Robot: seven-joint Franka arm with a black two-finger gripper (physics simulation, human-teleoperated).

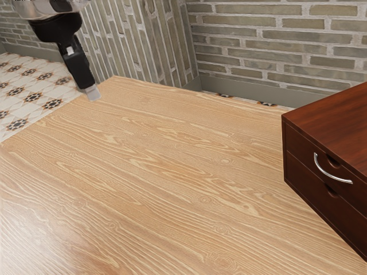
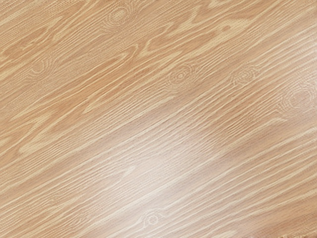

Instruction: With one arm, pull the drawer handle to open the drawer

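Hanging at the exterior view's left, the black tool (image 1: pixel 90 91) is well apart from the curved silver handle (image 1: pixel 331 169), lying sideways on the shut dark red drawer (image 1: pixel 301 146) at that view's right. Its grip cannot be told.

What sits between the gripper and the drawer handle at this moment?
Nothing: the exterior view shows bare wooden tabletop all the way from the gripper to the drawer handle.
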